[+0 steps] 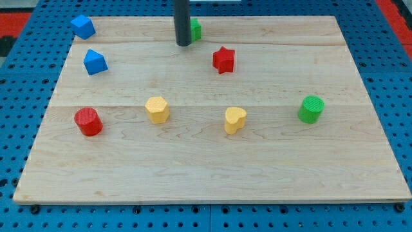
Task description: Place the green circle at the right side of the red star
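Near the frame's top centre, my tip (183, 44) stood far from the green circle (311, 109), lower right of the red star (223, 60), because pushing had not begun; no jaws existed to report.

This looks like a robotics lab or test rig. A pale wooden board (212, 161) serves as the bench, laid over a blue perforated base (19, 129) with regular rows of mounting holes. Small bright plastic blocks, such as a red star (223, 60) and a green circle (311, 109), sit scattered like test pieces, and a dark rod (183, 22) hangs above.
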Tool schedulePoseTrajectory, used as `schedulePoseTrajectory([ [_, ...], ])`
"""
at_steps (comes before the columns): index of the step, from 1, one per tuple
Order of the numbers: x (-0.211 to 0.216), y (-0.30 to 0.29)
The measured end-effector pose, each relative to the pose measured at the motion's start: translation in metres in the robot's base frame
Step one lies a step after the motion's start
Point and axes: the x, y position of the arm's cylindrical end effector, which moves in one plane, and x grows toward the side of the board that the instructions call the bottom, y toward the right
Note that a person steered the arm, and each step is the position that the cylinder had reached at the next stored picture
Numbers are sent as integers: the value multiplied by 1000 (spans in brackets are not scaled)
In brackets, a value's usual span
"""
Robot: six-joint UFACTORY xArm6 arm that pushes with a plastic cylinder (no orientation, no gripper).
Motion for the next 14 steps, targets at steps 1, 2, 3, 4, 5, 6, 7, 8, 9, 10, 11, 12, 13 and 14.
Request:
schedulePoseTrajectory([
  [1,0,-1],
  [2,0,-1],
  [3,17,-5],
  [4,33,-42],
  [5,23,-60],
  [6,3,-60],
  [7,-10,-42],
  [8,-10,-9],
  [9,5,0],
  [10,30,0],
  [11,62,0],
  [12,98,10],
  [13,114,63],
  [14,114,137],
])
